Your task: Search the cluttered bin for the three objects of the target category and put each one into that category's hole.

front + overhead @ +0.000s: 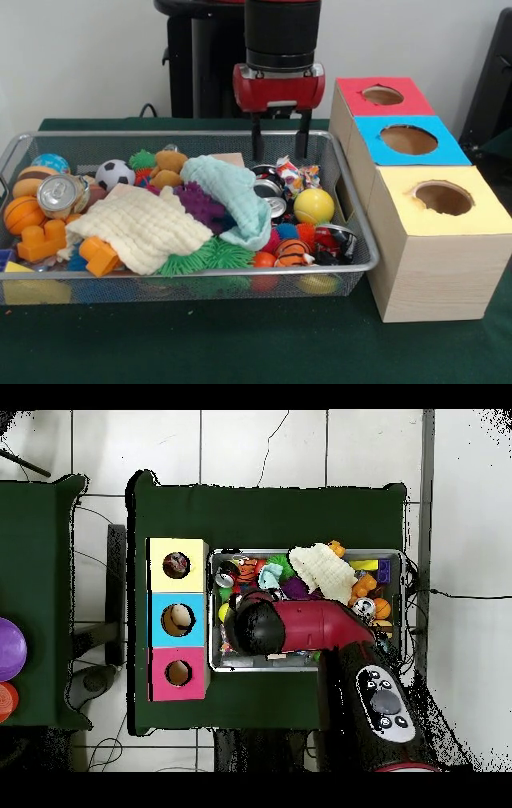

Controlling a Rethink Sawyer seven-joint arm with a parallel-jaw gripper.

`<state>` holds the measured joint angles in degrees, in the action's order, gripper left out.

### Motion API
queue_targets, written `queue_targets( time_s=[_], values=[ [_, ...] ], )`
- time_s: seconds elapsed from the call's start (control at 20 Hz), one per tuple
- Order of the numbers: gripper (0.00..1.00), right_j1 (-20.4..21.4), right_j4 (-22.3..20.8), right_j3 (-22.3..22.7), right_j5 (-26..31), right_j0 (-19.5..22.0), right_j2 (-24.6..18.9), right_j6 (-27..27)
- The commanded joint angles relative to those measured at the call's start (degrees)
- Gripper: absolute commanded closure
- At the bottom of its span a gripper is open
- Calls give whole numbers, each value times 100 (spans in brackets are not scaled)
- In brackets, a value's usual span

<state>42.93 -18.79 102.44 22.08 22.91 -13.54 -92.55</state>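
Front view shows the gripper [279, 149], fingers apart and empty, hanging over the far right of the wire bin [352, 210], above crushed cans [270, 190].

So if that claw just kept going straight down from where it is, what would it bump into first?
Probably the crushed cans at the bin's far side, beside the mint green cloth. The open gripper hangs right above them, though depth is hard to judge.
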Motion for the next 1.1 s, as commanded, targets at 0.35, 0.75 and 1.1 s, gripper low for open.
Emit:
queue_targets(
  time_s=[0.35,0.75,1.1],
  values=[
    [0,-552,2,832,-1432,-275,815,-1322],
    [0,-486,123,1120,-1817,-508,1073,-1287],
    [0,-471,411,1387,-2000,-830,1103,-1518]
  ],
)
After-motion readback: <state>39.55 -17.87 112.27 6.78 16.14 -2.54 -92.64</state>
